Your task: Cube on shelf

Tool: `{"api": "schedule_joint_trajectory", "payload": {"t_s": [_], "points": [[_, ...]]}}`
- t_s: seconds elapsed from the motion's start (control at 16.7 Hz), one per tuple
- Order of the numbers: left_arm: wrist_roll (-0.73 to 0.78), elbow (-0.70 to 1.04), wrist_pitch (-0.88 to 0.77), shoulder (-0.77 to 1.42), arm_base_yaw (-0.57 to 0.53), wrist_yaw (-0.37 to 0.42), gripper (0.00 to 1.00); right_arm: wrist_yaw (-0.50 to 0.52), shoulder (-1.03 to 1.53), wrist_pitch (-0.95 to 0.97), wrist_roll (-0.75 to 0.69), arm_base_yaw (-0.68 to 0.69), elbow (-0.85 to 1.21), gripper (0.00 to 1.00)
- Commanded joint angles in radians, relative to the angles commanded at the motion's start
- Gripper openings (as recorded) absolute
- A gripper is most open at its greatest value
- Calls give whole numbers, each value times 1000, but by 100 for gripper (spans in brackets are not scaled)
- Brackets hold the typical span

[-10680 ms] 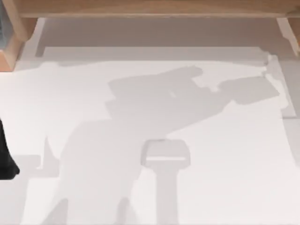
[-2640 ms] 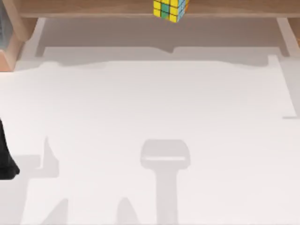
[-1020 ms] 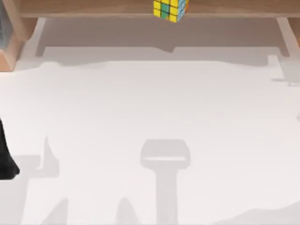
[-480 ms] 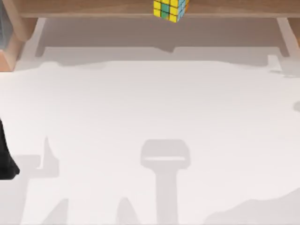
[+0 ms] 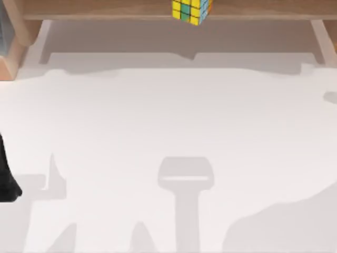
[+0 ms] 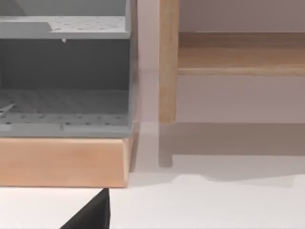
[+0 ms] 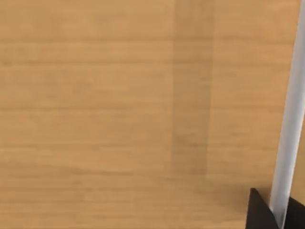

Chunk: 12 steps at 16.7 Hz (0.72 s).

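Note:
The cube, a grid of yellow, teal and orange squares, rests on the long light-brown shelf at the far edge of the table, near the board's middle. No gripper is near it. My left arm is parked at the table's left edge, and a dark tip of my left gripper shows in the left wrist view. That view also holds the shelf's upright side support and board. In the right wrist view a dark part of my right gripper hangs over light-brown wood.
A grey perforated rack on a wooden base stands left of the shelf's support. The white table carries only shadows, with a broad one at its near right corner. A white strip crosses the right wrist view.
The cube, absent from the earliest frame, has stayed still on the shelf since the next one. Over the last second the broad shadow at the table's near right corner has grown. My left arm has not moved.

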Motion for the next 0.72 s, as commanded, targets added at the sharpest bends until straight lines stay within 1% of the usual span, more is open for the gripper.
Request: {"api": "schedule_joint_trajectory", "payload": {"t_s": [0.24, 0.72], "points": [[0, 0, 0, 0, 0, 0, 100, 1, 1, -3, 1, 1, 4, 0], [0, 0, 0, 0, 0, 0, 100, 1, 1, -3, 1, 1, 4, 60]]}}
